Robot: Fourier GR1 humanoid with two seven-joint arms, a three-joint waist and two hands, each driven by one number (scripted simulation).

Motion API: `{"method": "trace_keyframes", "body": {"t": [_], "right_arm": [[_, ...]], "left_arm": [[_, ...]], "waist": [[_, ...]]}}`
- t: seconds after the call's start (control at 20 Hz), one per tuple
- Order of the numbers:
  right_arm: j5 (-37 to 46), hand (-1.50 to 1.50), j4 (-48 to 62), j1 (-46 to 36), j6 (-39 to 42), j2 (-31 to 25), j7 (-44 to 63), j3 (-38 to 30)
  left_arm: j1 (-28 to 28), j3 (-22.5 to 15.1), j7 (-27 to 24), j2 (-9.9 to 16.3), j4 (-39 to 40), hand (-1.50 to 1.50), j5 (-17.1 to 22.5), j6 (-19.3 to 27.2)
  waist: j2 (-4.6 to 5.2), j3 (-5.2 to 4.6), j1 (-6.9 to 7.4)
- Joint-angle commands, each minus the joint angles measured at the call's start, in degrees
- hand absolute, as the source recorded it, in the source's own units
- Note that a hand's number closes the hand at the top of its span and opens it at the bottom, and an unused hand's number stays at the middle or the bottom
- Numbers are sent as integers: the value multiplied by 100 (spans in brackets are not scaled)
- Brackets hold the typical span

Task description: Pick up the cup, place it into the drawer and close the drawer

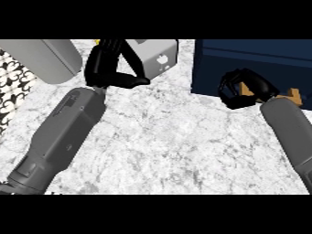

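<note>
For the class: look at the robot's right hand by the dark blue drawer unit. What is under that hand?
Under the curled right hand, tan-orange pieces show against the dark blue drawer unit. The hand covers the rest, so what they belong to cannot be told.

A single head view looks steeply down, fairly close, perhaps, onto the marble counter (165, 141).
</note>
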Motion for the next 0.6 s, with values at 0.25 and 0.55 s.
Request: {"method": "trace_keyframes", "body": {"t": [0.25,0.55], "right_arm": [[-200,150,61,-996,-221,-753,420,-569],[-342,150,-57,-835,71,-919,402,-617]], "left_arm": [[131,-15,106,98,-157,-150,59,-231],[291,-48,86,162,-257,-150,70,-413]], "waist": [[112,-67,304],[118,-69,361]]}}
